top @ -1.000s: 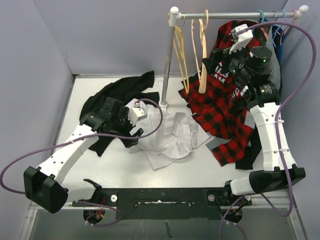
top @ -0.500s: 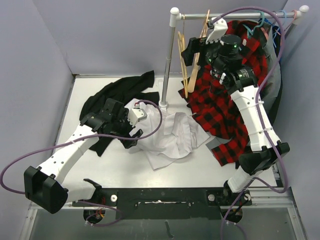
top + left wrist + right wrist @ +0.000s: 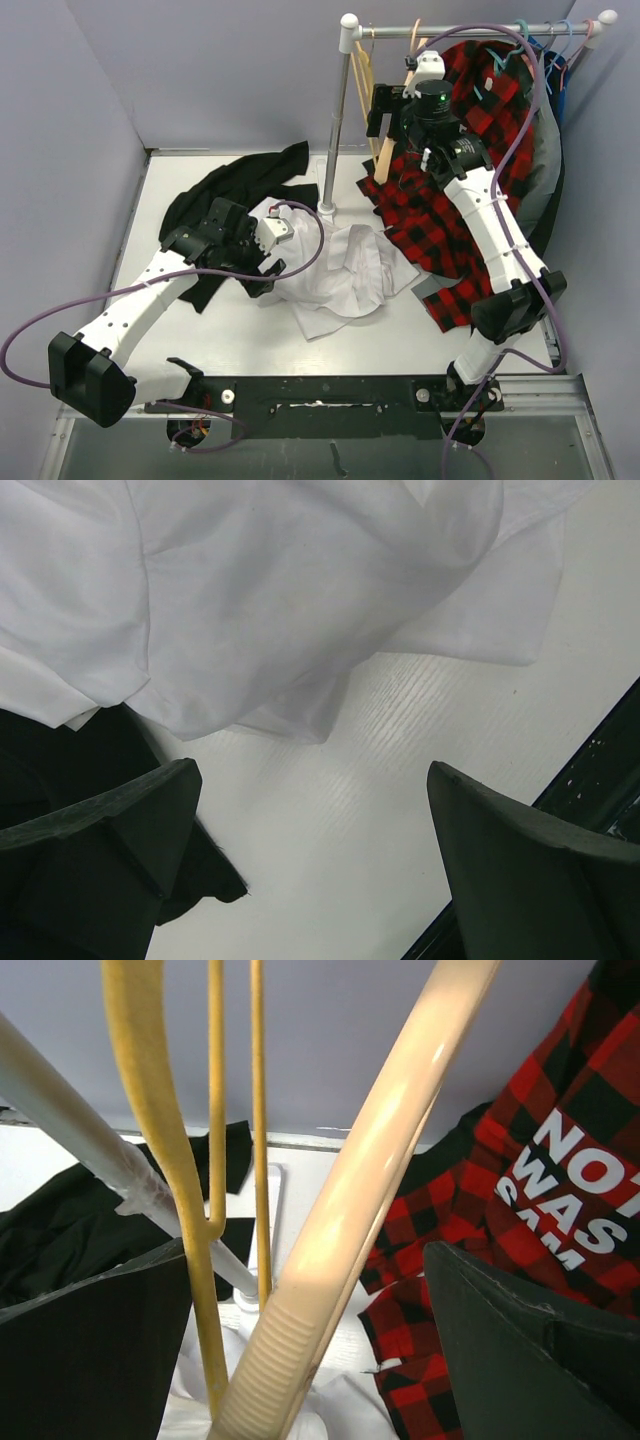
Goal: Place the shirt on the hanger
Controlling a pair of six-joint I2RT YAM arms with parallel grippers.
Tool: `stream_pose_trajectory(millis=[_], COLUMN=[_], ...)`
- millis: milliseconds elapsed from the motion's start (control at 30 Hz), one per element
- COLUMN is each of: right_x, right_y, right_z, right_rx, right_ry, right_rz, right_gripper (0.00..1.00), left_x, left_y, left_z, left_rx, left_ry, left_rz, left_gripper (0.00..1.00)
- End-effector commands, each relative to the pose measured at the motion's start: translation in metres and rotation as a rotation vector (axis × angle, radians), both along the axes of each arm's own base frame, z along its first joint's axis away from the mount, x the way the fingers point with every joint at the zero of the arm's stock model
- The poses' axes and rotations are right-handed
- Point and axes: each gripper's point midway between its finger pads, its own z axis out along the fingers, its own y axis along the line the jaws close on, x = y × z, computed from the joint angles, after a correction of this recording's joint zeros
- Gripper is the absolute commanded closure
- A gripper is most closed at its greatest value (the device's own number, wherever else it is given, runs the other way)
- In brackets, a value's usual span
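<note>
the right end effector (image 3: 310, 1340) is spread wide, unclenched, with one arm of the hanger (image 3: 372, 1175) between its fingers up by the rail (image 3: 460, 30), not yet gripped. the yellow hanger (image 3: 158, 1130) hangs just beside it, so closing off-centre could pinch both or knock the tan one off. the plaid shirt (image 3: 440, 225) is close and might snag. the left end effector (image 3: 310, 870) is released too, empty, low over the table (image 3: 340, 810) at the edge of the crumpled shirt (image 3: 250, 590); a grab there may catch the black garment (image 3: 60, 750) instead
</note>
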Motion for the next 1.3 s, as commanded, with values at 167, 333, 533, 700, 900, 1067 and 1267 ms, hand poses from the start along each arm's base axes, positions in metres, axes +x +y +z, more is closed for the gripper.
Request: stream_pose_trajectory(millis=[167, 333, 533, 700, 900, 1067, 1267], right_x=[-0.019, -0.031, -0.035, -0.028, -0.016, -0.001, 0.028], right_y=[-0.020, -0.012, -0.021, -0.038, -0.041, -0.044, -0.047], right_z=[0.050, 0.074, 0.088, 0.089, 0.085, 0.075, 0.068], right_rx=[0.012, 0.114, 0.242, 0.272, 0.252, 0.211, 0.159], right_ry=[-0.169, -0.254, -0.290, -0.279, -0.264, -0.246, -0.227], right_rz=[-0.050, 0.069, 0.149, 0.118, 0.106, 0.083, 0.048], right_gripper=[0.02, 0.02, 0.02, 0.02, 0.02, 0.02, 0.08], left_x=[0.008, 0.008, 0.008, 0.008, 0.009, 0.010, 0.011], left_y=[-0.002, -0.002, -0.002, -0.001, -0.002, -0.002, -0.002], left_z=[0.013, 0.013, 0.012, 0.011, 0.010, 0.010, 0.010], left_rx=[-0.035, -0.035, -0.031, -0.027, -0.025, -0.025, -0.028], left_ry=[-0.072, -0.069, -0.065, -0.063, -0.061, -0.062, -0.062], left_rz=[0.004, 0.004, 0.006, 0.006, 0.005, 0.005, 0.005], left_gripper=[0.02, 0.02, 0.02, 0.02, 0.02, 0.02, 0.02])
